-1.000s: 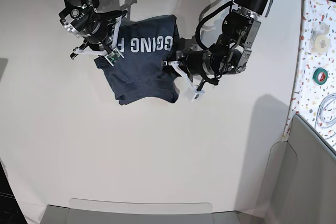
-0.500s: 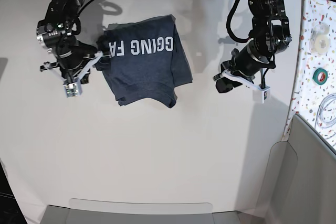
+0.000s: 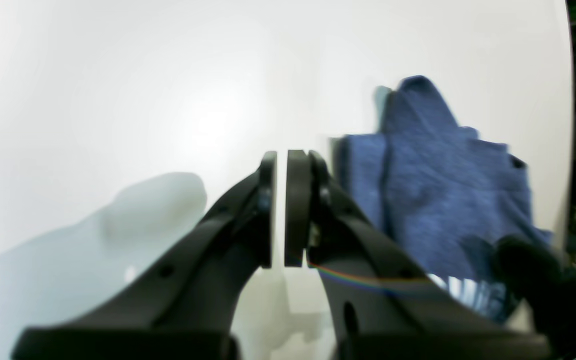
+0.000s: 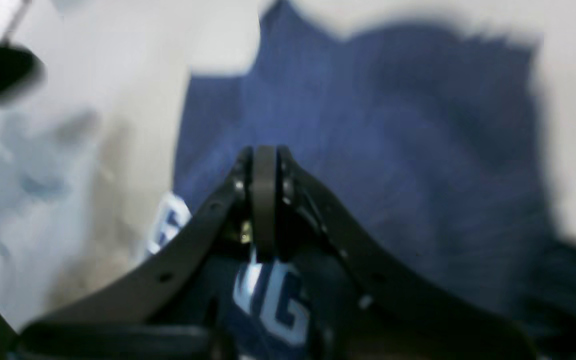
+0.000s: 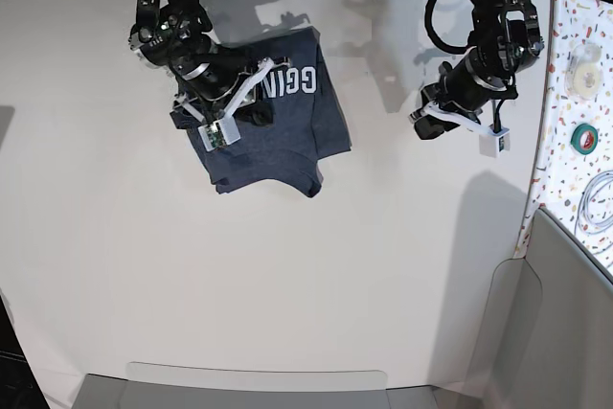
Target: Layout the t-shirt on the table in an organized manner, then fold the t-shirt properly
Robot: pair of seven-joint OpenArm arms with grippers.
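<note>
Since half a second ago, the right gripper (image 5: 255,114) has swung from the frame's left edge over the one t-shirt (image 5: 287,141), folded upper centre on the table (image 5: 287,284); jaws closed, apparently empty. The left gripper (image 5: 421,128), right of the shirt, shows a thin gap, holding nothing. Risk: two closed grippers may drag the folds askew.

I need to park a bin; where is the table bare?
Bare: the wide white table in front of the shirt, and the strip between the shirt and the left claw. Crowded: the shirt itself, under the right claw.
</note>
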